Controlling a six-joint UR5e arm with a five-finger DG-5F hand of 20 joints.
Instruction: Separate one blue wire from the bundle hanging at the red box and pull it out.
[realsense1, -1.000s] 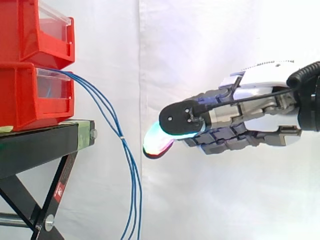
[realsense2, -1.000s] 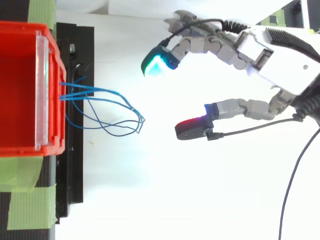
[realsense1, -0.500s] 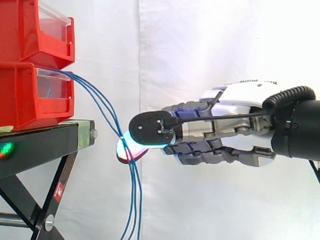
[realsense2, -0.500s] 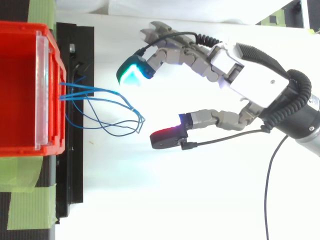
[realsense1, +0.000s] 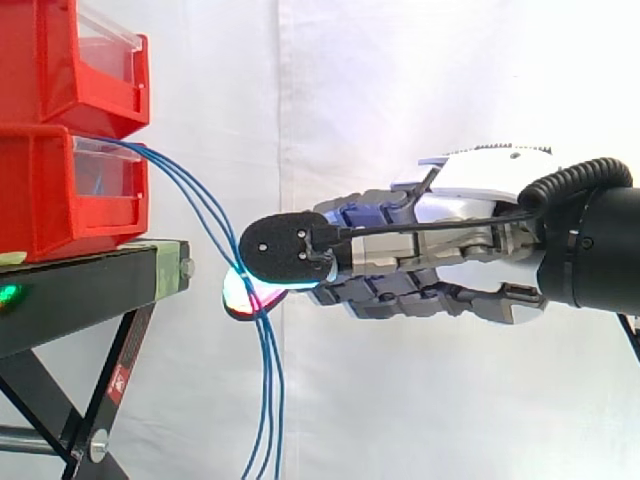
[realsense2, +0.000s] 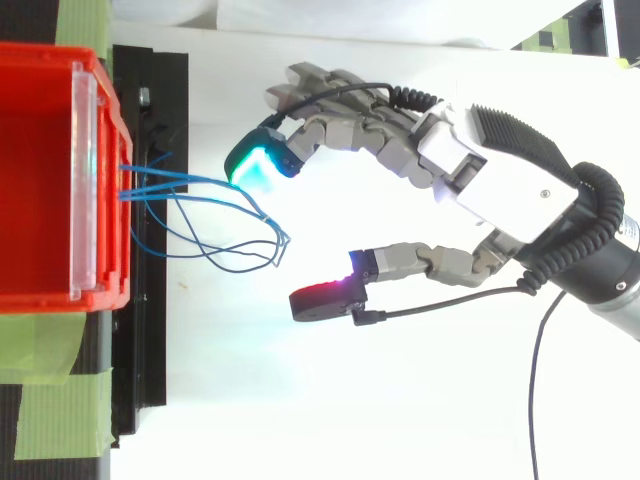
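Note:
Several thin blue wires (realsense1: 212, 222) run out of the lower red bin (realsense1: 60, 190) and hang down in front of the black stand (realsense1: 90, 285). In the top view the same blue wires (realsense2: 215, 222) loop out from the red bin (realsense2: 40, 180). My hand (realsense1: 420, 265) reaches in from the right at wire height, open, thumb and fingers spread wide. From above, the hand (realsense2: 480, 175) has its cyan fingertip (realsense2: 253, 165) beside the far side of the bundle and its red-glowing thumb tip (realsense2: 318, 300) on the near side. Nothing is pinched.
A second red bin (realsense1: 75, 60) with a clear front is stacked on the lower one. Green tape (realsense2: 60, 400) lies on the stand's top. A white curtain hangs behind everything.
The hand has advanced leftward from well clear of the wires until its glowing tips flank the bundle. It stayed open and the wires kept their shape.

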